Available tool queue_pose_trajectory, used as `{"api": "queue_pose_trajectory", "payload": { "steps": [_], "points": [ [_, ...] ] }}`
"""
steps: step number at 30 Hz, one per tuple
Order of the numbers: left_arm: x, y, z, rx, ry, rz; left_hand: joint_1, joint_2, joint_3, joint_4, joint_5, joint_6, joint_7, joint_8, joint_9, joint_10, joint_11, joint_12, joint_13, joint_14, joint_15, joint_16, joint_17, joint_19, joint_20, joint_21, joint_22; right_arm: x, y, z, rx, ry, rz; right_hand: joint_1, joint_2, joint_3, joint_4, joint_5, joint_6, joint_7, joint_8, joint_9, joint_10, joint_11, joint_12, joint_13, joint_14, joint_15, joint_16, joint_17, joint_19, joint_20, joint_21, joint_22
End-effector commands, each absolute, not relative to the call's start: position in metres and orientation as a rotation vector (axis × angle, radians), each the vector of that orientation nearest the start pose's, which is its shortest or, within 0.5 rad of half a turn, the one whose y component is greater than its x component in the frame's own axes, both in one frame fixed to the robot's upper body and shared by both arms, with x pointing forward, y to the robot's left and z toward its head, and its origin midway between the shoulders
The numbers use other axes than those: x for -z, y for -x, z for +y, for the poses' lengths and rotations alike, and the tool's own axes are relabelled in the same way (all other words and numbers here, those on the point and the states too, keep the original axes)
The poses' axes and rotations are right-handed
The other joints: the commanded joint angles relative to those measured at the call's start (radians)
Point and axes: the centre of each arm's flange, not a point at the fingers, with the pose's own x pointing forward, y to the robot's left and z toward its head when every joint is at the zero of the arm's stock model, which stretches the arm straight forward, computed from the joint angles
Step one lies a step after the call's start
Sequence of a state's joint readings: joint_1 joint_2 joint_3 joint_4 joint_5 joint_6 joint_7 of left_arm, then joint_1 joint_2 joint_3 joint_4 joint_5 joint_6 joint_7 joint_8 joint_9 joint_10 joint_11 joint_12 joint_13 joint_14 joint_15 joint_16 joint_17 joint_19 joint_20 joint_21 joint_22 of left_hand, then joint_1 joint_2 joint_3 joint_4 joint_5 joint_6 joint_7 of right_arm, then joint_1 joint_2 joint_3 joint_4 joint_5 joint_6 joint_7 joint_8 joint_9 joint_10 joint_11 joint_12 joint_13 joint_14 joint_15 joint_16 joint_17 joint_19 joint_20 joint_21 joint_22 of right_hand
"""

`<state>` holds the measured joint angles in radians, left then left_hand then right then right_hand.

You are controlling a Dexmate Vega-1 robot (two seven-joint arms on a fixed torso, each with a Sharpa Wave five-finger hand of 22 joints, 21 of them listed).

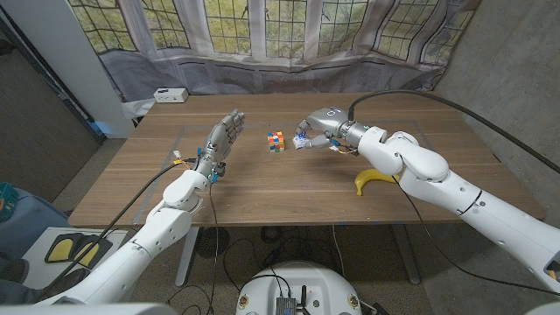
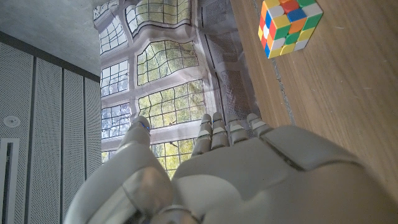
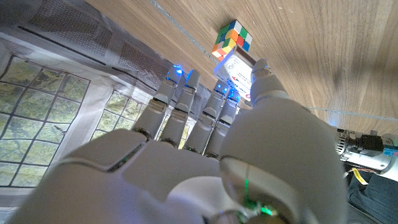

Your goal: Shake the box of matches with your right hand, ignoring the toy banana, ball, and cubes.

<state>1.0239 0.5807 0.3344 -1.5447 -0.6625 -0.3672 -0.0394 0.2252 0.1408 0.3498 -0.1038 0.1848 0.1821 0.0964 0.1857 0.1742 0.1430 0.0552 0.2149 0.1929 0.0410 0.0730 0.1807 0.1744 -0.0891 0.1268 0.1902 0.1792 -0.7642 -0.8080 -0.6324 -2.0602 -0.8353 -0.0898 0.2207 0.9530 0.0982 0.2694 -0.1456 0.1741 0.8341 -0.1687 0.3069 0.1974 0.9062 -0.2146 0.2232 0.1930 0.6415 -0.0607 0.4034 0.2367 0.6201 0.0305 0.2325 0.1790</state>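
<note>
Holding the box of matches [image 1: 302,139] between thumb and fingers, the right hand [image 1: 320,128] sits just right of centre in the upper half of the head view, above the wooden table [image 1: 289,197]. In the right wrist view the same box [image 3: 239,73] shows as a small white carton with printed red and blue lettering, pinched at its sides by the fingertips [image 3: 259,67].

Judging by its look, the box is light, thin card: stiff enough to hold but easy to crush, so a gentle pinch across the faces, not the sliding drawer ends, seems safest. Squeezing the ends could push the tray out and spill the matches. The card is probably a little slick, so a hard shake might let it slip.

A colourful puzzle cube [image 1: 276,141] lies just left of the box in the head view, close enough that a wide sideways swing could knock it. The toy banana [image 1: 373,180] lies lower right, beside the right forearm. Open table lies across the lower middle of the frame, and there is free air above the hand, so a short up-and-down shake looks the cleanest.

The left hand [image 1: 224,136] stands upper left of centre, fingers straight and apart, holding nothing, well apart from the box.
</note>
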Motion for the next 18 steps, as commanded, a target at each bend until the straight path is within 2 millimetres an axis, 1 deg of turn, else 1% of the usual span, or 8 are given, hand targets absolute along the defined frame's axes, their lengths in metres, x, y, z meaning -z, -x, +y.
{"api": "queue_pose_trajectory", "payload": {
  "steps": [1,3,6,10,14,18],
  "points": [
    [0.036,-0.593,0.272,0.306,0.028,-0.694,0.005,-0.008,0.010,-0.002,-0.001,0.007,-0.003,0.000,0.003,0.000,-0.005,-0.003,0.004,-0.002,0.000,0.005,0.003,0.000,0.006,0.009,0.004,-0.061,-0.508,-0.124,-0.088,1.672,-0.939,0.007,0.013,0.004,0.003,0.004,0.069,-0.053,0.001,0.004,0.010,-0.003,-0.001,0.003,0.017,-0.076,-0.001,-0.001,0.009,-0.002,-0.002,0.003],
    [0.036,-0.593,0.272,0.306,0.026,-0.694,0.005,-0.008,0.011,-0.002,-0.001,0.007,-0.003,0.001,0.003,0.000,-0.005,-0.003,0.004,-0.002,0.000,0.005,0.003,0.000,0.006,0.009,0.004,-0.062,-0.507,-0.125,-0.091,1.659,-0.939,0.007,0.013,0.004,0.003,0.003,0.070,-0.053,0.001,0.004,0.012,-0.003,-0.001,0.003,0.018,-0.078,-0.002,-0.001,0.010,-0.002,-0.002,0.003],
    [0.035,-0.593,0.272,0.307,0.019,-0.695,0.005,-0.008,0.012,-0.003,-0.001,0.008,-0.003,0.001,0.004,0.001,-0.005,-0.003,0.004,-0.001,0.001,0.005,0.003,0.000,0.007,0.009,0.004,-0.060,-0.508,-0.126,-0.116,1.625,-0.939,0.007,0.015,0.005,0.003,0.003,0.072,-0.053,0.000,0.004,0.015,-0.003,-0.001,0.003,0.041,-0.083,0.003,-0.004,0.012,-0.003,-0.002,0.003],
    [0.034,-0.593,0.272,0.305,0.016,-0.695,0.005,-0.009,0.013,-0.003,-0.001,0.008,-0.004,0.001,0.004,0.002,-0.007,-0.002,0.004,-0.001,0.000,0.005,0.003,0.000,0.006,0.009,0.004,-0.057,-0.509,-0.127,-0.098,1.599,-0.955,0.005,0.015,0.005,0.003,0.003,0.075,-0.053,-0.001,0.004,0.016,-0.003,-0.003,0.003,0.048,-0.089,0.000,-0.008,0.017,-0.006,-0.001,0.003],
    [0.034,-0.594,0.272,0.307,0.016,-0.694,0.005,-0.009,0.013,-0.003,-0.001,0.007,-0.004,0.000,0.004,0.001,-0.007,-0.002,0.004,-0.002,0.002,0.005,0.003,0.000,0.006,0.009,0.004,-0.065,-0.509,-0.139,-0.052,1.512,-0.963,0.004,0.016,0.005,0.004,0.003,0.079,-0.053,-0.001,0.004,0.019,-0.002,-0.003,0.003,0.052,-0.092,0.000,-0.009,0.019,-0.008,0.000,0.003],
    [0.033,-0.595,0.271,0.312,0.018,-0.695,0.006,-0.009,0.014,-0.003,-0.001,0.007,-0.004,0.000,0.004,0.002,-0.005,-0.002,0.004,-0.001,0.002,0.005,0.003,0.000,0.006,0.009,0.004,-0.074,-0.510,-0.158,0.022,1.361,-0.983,0.002,0.019,0.005,0.005,0.003,0.091,-0.052,0.002,0.004,0.033,-0.001,0.001,0.003,0.069,-0.093,0.003,-0.011,0.027,-0.010,0.002,0.003]
  ]
}}
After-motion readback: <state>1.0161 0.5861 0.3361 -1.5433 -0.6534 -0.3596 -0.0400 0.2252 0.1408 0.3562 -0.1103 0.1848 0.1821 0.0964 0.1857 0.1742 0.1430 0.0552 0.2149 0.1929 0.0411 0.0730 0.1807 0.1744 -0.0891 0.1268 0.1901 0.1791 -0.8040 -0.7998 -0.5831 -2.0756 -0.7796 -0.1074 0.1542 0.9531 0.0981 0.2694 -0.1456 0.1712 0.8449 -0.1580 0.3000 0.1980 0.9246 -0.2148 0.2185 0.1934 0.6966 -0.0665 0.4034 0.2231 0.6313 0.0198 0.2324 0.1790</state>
